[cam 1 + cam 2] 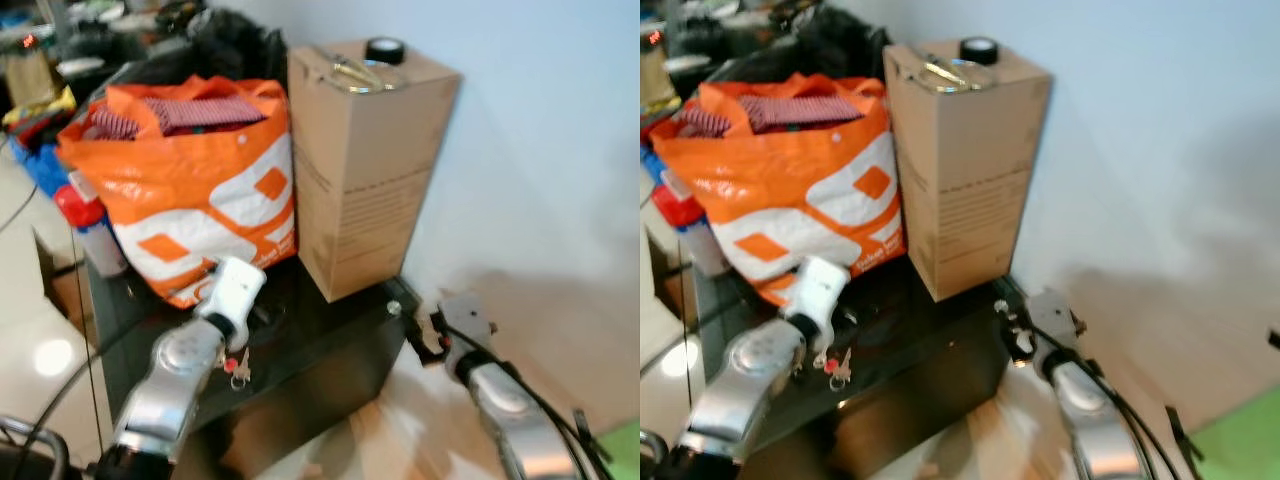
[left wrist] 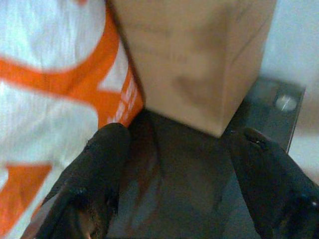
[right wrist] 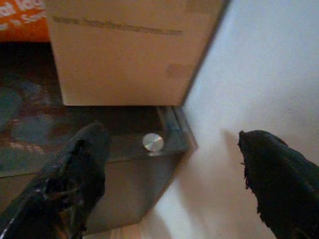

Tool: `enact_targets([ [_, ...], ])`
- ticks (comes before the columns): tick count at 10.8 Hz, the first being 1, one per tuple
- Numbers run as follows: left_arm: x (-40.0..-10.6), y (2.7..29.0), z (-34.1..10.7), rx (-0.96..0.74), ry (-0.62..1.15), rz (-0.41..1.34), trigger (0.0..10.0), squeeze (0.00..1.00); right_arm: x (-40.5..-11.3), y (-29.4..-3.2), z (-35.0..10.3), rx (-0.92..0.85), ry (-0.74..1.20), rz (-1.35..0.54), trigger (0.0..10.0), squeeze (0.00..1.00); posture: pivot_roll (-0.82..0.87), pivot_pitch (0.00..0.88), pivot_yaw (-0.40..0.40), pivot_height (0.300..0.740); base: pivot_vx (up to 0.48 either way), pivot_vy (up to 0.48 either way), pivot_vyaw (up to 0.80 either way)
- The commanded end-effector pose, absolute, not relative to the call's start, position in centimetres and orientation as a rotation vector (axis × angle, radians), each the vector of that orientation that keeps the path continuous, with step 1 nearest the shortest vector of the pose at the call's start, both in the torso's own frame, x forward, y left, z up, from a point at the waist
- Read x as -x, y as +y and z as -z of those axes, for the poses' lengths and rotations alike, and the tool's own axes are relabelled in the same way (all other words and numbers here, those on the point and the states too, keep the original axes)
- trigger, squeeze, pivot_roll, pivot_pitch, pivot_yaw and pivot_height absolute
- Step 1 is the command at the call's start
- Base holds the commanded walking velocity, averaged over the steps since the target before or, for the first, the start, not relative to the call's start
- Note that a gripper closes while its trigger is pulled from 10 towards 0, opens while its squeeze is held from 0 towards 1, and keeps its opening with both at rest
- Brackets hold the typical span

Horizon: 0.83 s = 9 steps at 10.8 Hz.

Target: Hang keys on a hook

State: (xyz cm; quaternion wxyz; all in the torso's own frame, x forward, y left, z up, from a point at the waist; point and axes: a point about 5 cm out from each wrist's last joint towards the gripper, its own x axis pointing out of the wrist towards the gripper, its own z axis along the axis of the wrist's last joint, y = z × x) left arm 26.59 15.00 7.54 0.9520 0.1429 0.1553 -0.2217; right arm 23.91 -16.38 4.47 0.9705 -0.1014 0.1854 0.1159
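A small bunch of keys [image 1: 238, 368] with a red tag lies on the dark glass table [image 1: 330, 340], right beside my left forearm. My left gripper [image 2: 184, 174] is open above the table, pointing at the gap between the orange bag and the cardboard box, with nothing between its fingers [image 2: 102, 169]. My right gripper [image 3: 179, 169] is open too and hovers at the table's right corner by the wall, holding nothing. In the left eye view it is the black part near the corner [image 1: 425, 328].
An orange and white shopping bag [image 1: 190, 180] and a tall cardboard box [image 1: 365, 160] with a black tape roll [image 1: 384, 50] on top crowd the table's back. A red-capped can [image 1: 90, 225] stands at the left. A white wall [image 1: 540, 130] is at the right.
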Motion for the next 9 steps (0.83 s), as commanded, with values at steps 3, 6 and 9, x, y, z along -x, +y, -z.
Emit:
enact_targets([
  [3, -25.2, 15.1, -4.2, -0.324, 0.552, 0.508, 10.0, 0.0, -23.3, -15.7, -4.7, 0.28, 0.397, -0.424, 10.0, 0.0, -0.11, 0.0, -0.048, 0.74, 0.0, 0.0, 0.0],
  [6, -24.2, 15.8, -1.9, -0.411, 0.688, 0.471, 10.0, 0.0, -22.6, -16.1, -4.6, 0.371, 0.423, -0.533, 10.0, 0.0, -0.12, 0.0, -0.099, 0.74, 0.0, 0.0, 0.0],
  [9, -24.1, 16.2, -0.9, -0.448, 0.765, 0.368, 10.0, 0.0, -22.1, -15.4, -4.5, 0.393, 0.448, -0.687, 10.0, 0.0, -0.12, 0.015, -0.131, 0.74, 0.0, 0.0, 0.0],
])
